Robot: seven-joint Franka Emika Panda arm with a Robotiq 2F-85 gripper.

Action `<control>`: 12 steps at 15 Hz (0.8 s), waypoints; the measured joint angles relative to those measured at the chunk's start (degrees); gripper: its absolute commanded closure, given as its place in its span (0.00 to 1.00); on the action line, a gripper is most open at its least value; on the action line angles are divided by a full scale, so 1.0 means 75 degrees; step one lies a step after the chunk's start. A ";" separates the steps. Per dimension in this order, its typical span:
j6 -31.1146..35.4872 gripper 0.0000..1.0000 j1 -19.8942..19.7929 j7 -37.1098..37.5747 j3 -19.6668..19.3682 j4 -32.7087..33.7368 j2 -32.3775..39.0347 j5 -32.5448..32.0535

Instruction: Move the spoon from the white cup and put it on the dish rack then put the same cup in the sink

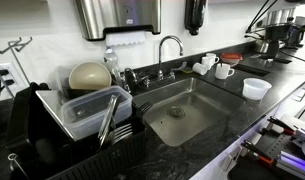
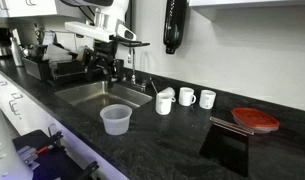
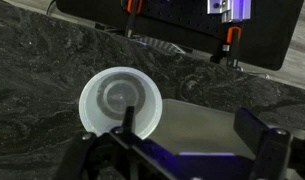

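The dish rack (image 2: 40, 68) stands on the worktop (image 2: 177, 140), left of the pincer (image 3: 187, 125). The pincer hangs above the edge of the sink (image 2: 92, 95) with its jaws spread wide, holding and touching nothing. In the wrist view a translucent tub (image 3: 117, 95) sits on the worktop ahead of the pincer, apart from it, partly behind the finger at the left of that view. Further right of the pincer three cups stand in a row. The nearest, the white cup (image 2: 164, 104), carries the spoon (image 2: 169, 92), only a small pale sliver at its rim. Beyond them lie a red lid (image 2: 255, 119) and a black stand (image 2: 230, 150).
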 measured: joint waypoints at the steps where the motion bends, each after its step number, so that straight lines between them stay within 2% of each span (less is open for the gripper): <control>1: 0.0000 0.00 0.0000 0.0000 0.0000 0.0000 0.0000 0.0000; 4: 0.0082 0.00 -0.0002 0.0004 0.0008 0.0006 0.0006 0.0003; 6: 0.0565 0.00 -0.0002 0.0026 0.0032 0.0039 0.0072 -0.0005; 12: 0.3255 0.00 -0.0006 0.0682 0.0476 0.0331 0.1081 -0.0677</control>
